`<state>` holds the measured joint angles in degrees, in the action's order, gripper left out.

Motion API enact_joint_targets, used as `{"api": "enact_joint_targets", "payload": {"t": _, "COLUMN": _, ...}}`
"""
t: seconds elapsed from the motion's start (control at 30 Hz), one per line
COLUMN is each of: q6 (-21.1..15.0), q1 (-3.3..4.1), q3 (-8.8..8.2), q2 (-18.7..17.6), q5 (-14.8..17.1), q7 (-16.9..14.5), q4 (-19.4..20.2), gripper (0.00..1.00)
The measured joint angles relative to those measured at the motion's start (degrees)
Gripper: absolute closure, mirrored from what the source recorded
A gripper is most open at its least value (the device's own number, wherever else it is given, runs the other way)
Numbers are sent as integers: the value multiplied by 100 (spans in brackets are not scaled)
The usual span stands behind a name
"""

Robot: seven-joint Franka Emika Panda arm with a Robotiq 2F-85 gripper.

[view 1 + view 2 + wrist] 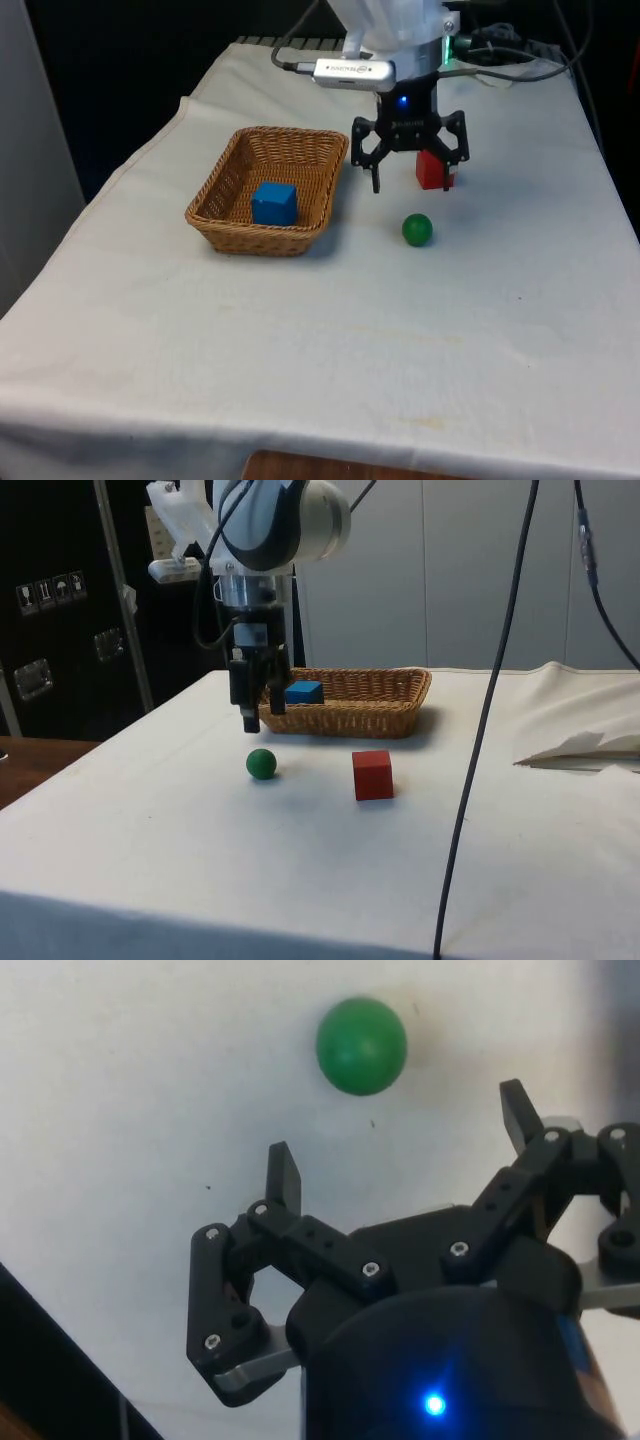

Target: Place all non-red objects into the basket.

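Front view: gripper (410, 186) hanging wide open and empty between basket (228, 181) holding blue cube (274, 203) and red cube (433, 169), green ball (417, 229) just nearer; next, lower and close

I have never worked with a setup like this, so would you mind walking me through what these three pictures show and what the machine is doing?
It is a white robot arm ending in a black two-finger gripper, working over a table under a white cloth. One picture looks across the table at the robot, one is taken from the table's side, and one comes from a camera on the robot's wrist, looking down past the fingers.

On the cloth stand a wicker basket with a blue cube already inside, a green ball and a red cube. The job is to put everything that is not red into the basket, so the ball remains.

The gripper is open and holds nothing. It hangs above the cloth, close to the ball, as the wrist view shows.
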<state>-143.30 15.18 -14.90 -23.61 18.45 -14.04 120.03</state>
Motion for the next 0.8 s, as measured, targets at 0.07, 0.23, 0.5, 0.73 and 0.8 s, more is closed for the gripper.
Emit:
{"api": "enact_joint_targets", "payload": {"t": 0.07, "q6": -63, "q1": 0, "q3": 40, "q2": -46, "q5": 17, "q7": 17, "q4": 0, "gripper": 0}}
{"api": "enact_joint_targets", "payload": {"t": 0.23, "q6": -155, "q1": 0, "q3": 86, "q2": -120, "q5": 23, "q7": 40, "q4": 0, "gripper": 0}}
{"api": "enact_joint_targets", "payload": {"t": 0.5, "q6": -309, "q1": 0, "q3": 132, "q2": -275, "q5": 34, "q7": 69, "q4": -46, "gripper": 0}}
{"api": "enact_joint_targets", "payload": {"t": 0.73, "q6": -390, "q1": 0, "q3": 172, "q2": -367, "q5": 57, "q7": 109, "q4": -97, "gripper": 0}}
{"api": "enact_joint_targets", "payload": {"t": 0.8, "q6": -407, "q1": 0, "q3": 183, "q2": -378, "q5": 57, "q7": 120, "q4": -97, "gripper": 0}}
